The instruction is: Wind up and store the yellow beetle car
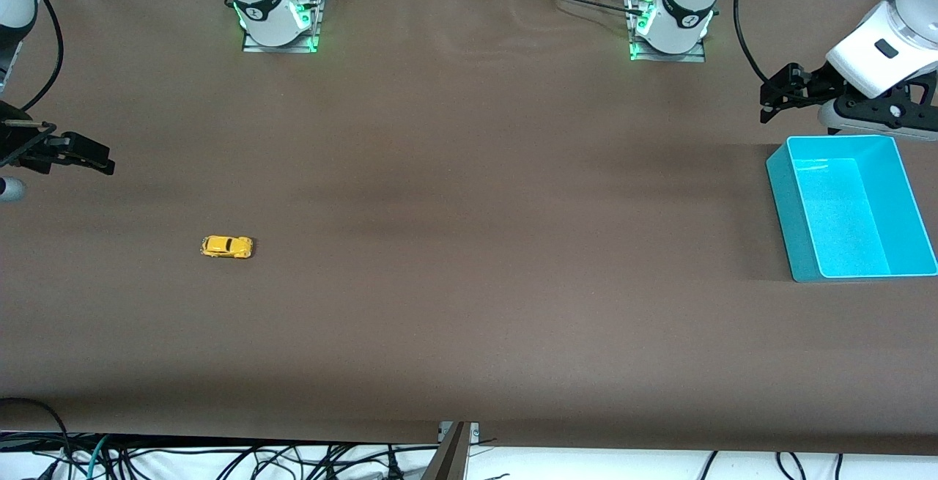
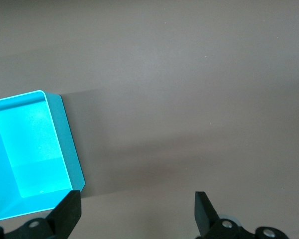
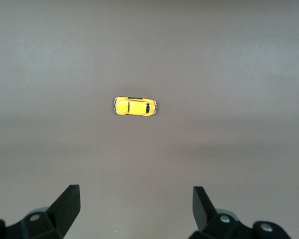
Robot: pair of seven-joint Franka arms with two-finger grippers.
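Car: the tiny bright yellow beetle-shaped toy car (image 1: 227,246) stands on its wheels on the brown table covering (image 1: 469,209), well apart from the bin, toward the right arm's end of the table; nothing touches it.
Bin: the open turquoise plastic bin (image 1: 781,194) sits at the left arm's end, empty, likely the store for the car.
Right gripper: the right gripper (image 3: 135,209) hangs over the table near the car, fingers wide apart, holding nothing; probably poised to descend on the car.
Left gripper: the left gripper (image 2: 138,214) hangs beside the bin, spread open and empty; this arm waits, perhaps to take the car at the bin.
Views: the right wrist view shows the car's dark windows and roof from above; the left wrist view shows the bin's bare floor but no car.
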